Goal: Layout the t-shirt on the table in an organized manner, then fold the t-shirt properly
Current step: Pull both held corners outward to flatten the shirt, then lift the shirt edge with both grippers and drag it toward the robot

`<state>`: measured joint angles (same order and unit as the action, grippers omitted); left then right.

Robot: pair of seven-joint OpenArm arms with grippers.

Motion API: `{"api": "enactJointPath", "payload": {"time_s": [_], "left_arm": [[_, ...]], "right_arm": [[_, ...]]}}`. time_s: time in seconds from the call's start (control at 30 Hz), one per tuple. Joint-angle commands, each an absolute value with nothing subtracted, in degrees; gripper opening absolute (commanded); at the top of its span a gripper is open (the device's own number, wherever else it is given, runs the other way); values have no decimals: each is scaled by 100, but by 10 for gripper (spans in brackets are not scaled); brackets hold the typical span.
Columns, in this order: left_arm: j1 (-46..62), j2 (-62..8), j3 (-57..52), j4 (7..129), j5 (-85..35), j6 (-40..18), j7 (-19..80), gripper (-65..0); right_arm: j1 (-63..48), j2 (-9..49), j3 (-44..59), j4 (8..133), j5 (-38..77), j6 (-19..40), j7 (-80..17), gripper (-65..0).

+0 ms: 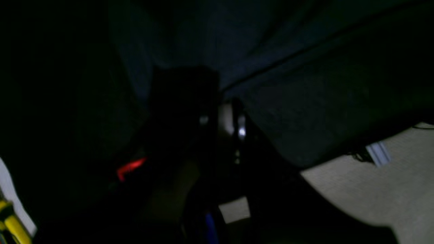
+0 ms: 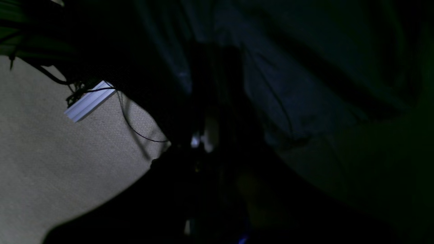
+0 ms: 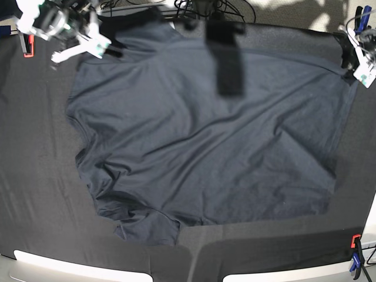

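Navy t-shirt (image 3: 205,147) betw. both grippers

My t-shirt (image 3: 194,153) is soft knit cloth, dark navy with a faint bluish sheen, its surface rumpled into shallow folds and ridges. The table (image 3: 35,194) beneath it wears a matt black woven cover, flatter in finish, marked by straight crease lines. My left gripper (image 3: 356,54) and my right gripper (image 3: 108,41) show white hard-plastic housings, smooth and slightly glossy. A clamp (image 3: 355,254) at the table's corner is glossy plastic, red over blue. Through my wrist views, the floor (image 2: 67,162) appears as pale, finely textured carpet-like material, matt and grainy.
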<state>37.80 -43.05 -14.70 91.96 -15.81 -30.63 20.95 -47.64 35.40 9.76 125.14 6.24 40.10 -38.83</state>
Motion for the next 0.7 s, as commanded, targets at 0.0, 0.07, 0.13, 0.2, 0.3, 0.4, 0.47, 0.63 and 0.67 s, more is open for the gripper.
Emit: {"api": "enactJointPath", "payload": {"time_s": [0.0, 0.07, 0.13, 0.2, 0.3, 0.4, 0.47, 0.63, 0.67], "left_arm": [[3887, -4431, -1540, 9317, -1612, -3048, 2016, -650], [4047, -4431, -1540, 9430, -1614, -3046, 2021, -650], [4180, -4431, -1542, 9544, -1614, -3046, 2130, -650], [4281, -4431, -1544, 9618, -1612, -3041, 2259, -650], [4383, -4429, -1621, 9631, -1616, -3041, 2248, -650], [4381, -4429, -1728, 9631, -1616, -3044, 2268, -650], [4381, -4431, -1837, 9631, -1619, -3041, 2246, -650], [4379, -4431, -2237, 9631, -1680, -3020, 1953, -650], [4368, -4429, -2320, 9631, -1769, -3002, 1890, -650]], "right_arm": [[-4888, 3621, 1074, 12654, 668, 4000, -3839, -650], [-5068, 3621, 1151, 12724, 753, 4000, -3868, -650], [-5236, 3621, 1197, 12785, 838, 4000, -3889, -650], [-5406, 3621, 1201, 12868, 921, 4000, -3979, -650], [-5682, 3621, 1201, 13006, 958, 4000, -4130, -650], [-5850, 3618, 1205, 13102, 963, 4000, -4139, -650], [-5878, 3621, 1205, 13163, 939, 4000, -4139, -650], [-5642, 3618, 1315, 13216, 878, 4000, -3922, -650], [-5524, 3618, 1354, 13214, 878, 4000, -3900, -650]]}}
